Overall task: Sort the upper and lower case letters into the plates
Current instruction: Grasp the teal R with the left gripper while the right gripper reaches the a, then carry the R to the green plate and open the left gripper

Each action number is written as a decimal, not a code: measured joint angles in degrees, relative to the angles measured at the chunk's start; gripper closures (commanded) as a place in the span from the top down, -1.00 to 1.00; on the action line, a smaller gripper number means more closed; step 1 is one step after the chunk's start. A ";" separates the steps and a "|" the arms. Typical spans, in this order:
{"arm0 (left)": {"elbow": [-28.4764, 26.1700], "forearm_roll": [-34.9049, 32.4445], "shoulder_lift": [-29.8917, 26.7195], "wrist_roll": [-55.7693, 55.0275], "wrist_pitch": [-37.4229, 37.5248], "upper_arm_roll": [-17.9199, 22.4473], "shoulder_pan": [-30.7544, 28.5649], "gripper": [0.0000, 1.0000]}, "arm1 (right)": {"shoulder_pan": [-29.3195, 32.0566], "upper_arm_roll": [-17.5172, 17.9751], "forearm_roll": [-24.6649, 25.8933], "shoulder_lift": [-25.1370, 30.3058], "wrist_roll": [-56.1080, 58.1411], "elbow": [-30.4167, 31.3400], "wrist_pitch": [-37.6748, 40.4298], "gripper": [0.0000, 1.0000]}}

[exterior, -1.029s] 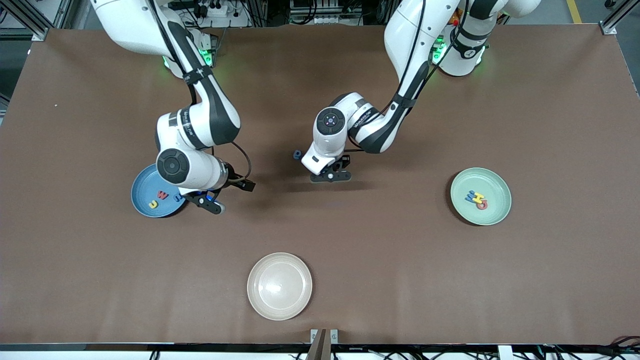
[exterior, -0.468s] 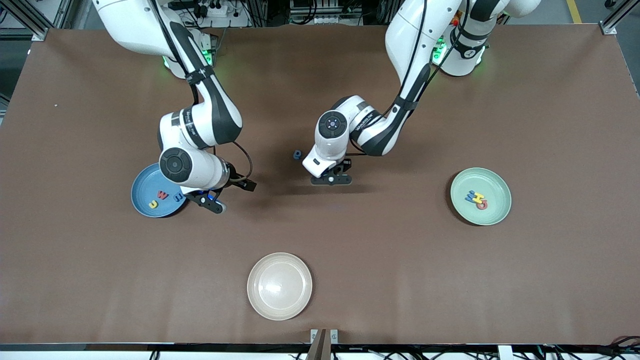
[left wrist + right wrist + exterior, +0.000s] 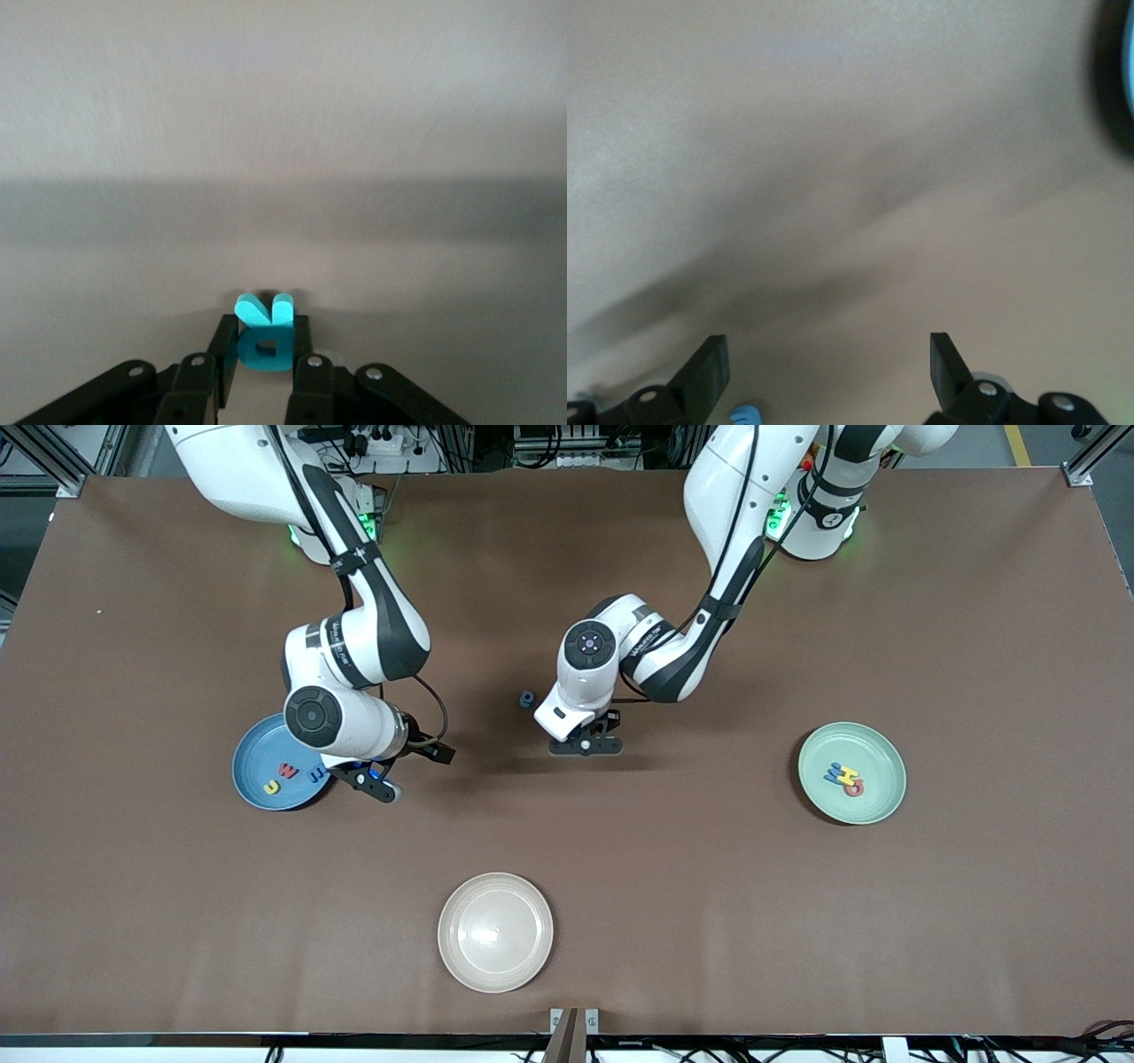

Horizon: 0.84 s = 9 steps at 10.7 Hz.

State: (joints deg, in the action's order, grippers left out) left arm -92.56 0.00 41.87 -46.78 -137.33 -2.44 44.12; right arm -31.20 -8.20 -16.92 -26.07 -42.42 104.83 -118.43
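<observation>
Brown table is carrying three plates. Going from the right arm's end, the blue plate is holding red, yellow and blue letters, and the right gripper is waiting just beside its rim, fingers spread wide and empty as before. A small blue letter is lying beside the left gripper, which has been closing over the last second and is now pinching a teal letter at mid-table. Toward the left arm's end, the green plate is holding more letters; the beige plate is sitting nearest the camera.

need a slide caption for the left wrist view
Left gripper shut on a teal letter, pinched flat between its fingers just above the brown table.
</observation>
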 measured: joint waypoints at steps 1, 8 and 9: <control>0.78 -1.04 -2.17 0.97 2.06 0.11 -1.32 -1.00 | -0.74 0.55 -0.04 0.00 -1.10 0.01 -0.34 1.00; 0.46 -1.75 -18.71 30.05 27.08 0.62 -22.91 -1.00 | -9.60 8.81 0.15 -0.28 -6.62 5.55 -12.33 1.00; -0.49 -1.79 -18.88 35.16 28.78 0.65 -26.95 -1.00 | -10.53 9.32 0.41 -0.33 -6.59 5.93 -12.48 1.00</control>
State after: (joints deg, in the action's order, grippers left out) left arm -93.05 -1.79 22.99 -11.62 -108.55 -1.80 17.17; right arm -41.73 1.12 -16.51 -26.40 -49.02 110.76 -130.91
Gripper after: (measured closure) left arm 0.714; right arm 0.000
